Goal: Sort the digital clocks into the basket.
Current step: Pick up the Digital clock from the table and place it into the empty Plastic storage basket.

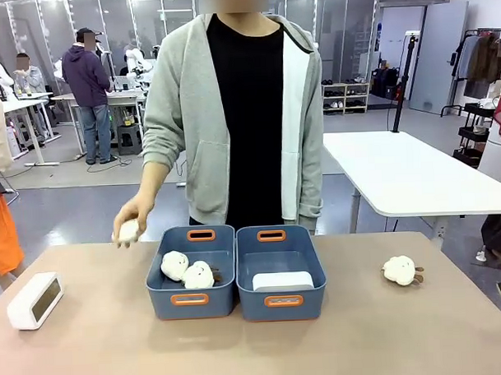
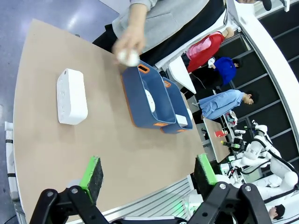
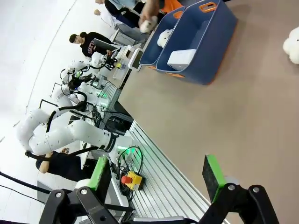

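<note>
One white digital clock [image 1: 35, 300] rests on the table's left side, shown again in the left wrist view [image 2: 71, 95]. A second clock [image 1: 283, 281] lies inside the right-hand slate-blue basket [image 1: 312, 299], and the right wrist view shows that clock [image 3: 181, 58] in the basket [image 3: 210, 51] too. Low in its own view, my left gripper [image 2: 149, 172] is open and empty, well short of the clock. My right gripper [image 3: 157, 176] is likewise open and empty, over bare table far from the baskets.
The person's hand [image 1: 135, 220] holds a cream plush toy [image 1: 128, 231] just beside the left bin [image 1: 168, 299], which contains two plush toys. Another plush toy [image 1: 400, 269] lies on the table's right side.
</note>
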You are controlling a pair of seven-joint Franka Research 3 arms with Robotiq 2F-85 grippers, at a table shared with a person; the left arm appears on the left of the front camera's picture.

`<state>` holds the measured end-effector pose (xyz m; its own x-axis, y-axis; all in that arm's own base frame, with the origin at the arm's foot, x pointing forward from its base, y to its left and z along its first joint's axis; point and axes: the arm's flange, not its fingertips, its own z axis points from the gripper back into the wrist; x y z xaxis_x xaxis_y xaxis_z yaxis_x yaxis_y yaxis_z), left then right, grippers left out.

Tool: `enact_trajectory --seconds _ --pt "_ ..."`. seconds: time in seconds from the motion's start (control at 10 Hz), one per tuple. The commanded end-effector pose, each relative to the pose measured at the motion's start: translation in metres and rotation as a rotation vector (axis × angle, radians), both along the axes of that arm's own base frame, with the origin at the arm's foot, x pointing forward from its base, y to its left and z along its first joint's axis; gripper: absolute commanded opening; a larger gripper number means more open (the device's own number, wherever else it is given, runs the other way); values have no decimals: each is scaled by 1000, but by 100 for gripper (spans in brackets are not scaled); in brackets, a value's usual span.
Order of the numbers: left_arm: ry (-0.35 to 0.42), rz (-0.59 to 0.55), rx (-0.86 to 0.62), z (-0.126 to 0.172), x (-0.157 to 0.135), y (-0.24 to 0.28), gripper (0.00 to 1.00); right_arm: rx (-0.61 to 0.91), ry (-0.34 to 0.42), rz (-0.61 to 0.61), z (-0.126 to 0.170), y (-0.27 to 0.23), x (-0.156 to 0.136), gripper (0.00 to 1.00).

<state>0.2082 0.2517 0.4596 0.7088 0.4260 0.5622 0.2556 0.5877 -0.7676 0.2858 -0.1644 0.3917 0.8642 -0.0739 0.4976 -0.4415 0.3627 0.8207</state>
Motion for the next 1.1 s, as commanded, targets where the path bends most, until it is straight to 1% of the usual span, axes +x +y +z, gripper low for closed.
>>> enact_trajectory --seconds 0.0,0.1,0.2,0.3,0.4,0.5,0.6,0.7,0.8,0.9,1.0 --pt "84 -30 170 8 4 -7 100 6 10 -22 4 -2 -1 100" --pt "182 -70 252 14 7 -10 100 6 10 -22 4 -2 -1 100" --pt "254 -95 293 18 11 -11 100 6 10 -22 4 -2 -1 100" --pt "340 -87 416 21 23 -15 100 6 10 -22 4 -2 -1 100" --pt "374 -121 543 24 40 -28 100 6 10 -22 4 -2 -1 100" --pt "403 -122 675 30 59 -45 100 6 10 -22 4 -2 -1 100" --pt "432 -136 795 30 90 -72 100 6 10 -22 4 -2 -1 100" --pt "477 -217 822 14 118 -105 100 6 10 -22 4 -2 -1 100" --pt "473 -200 866 1 143 -131 100 6 10 -22 4 -2 -1 100" --pt "475 -188 827 -4 156 -151 100 6 10 -22 4 -2 -1 100" --pt "492 -187 822 -12 163 -173 100 6 10 -22 4 -2 -1 100"
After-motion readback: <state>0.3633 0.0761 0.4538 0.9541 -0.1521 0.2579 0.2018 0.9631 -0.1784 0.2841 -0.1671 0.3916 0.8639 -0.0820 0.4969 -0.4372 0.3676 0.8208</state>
